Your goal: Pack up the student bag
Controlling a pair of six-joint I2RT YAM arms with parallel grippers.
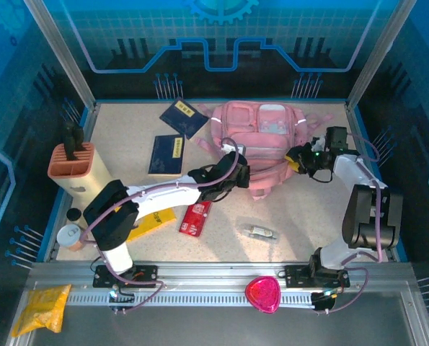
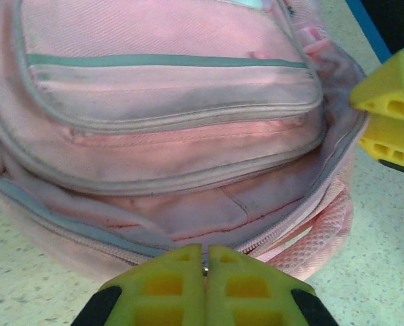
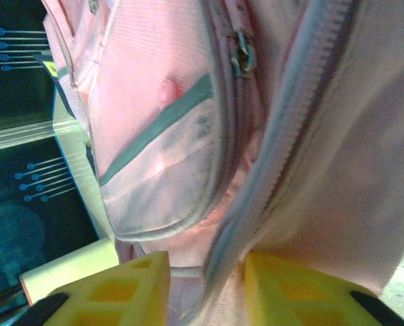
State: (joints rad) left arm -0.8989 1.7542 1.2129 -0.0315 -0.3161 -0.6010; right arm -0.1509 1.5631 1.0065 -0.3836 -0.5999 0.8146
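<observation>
The speckled beige tabletop (image 1: 301,216) carries the student bag (image 1: 261,140) in the upper middle of the overhead view. The bag is soft pink woven fabric, with rounded pockets edged in grey zip tape and a mesh strap at its lower edge. The left claw (image 2: 205,272), its yellow ribbed fingers pressed together, sits against the bag's open zip line at the bottom of its wrist view. A speck of metal shows between the tips, but I cannot tell if it is pinched. The right claw (image 3: 205,292) is at the bag's right side, fingers parted with the zip edge running between them. Left of the bag lie a dark blue booklet (image 1: 166,154) and a second booklet (image 1: 184,117), both with yellow labels whose writing is too small to read.
</observation>
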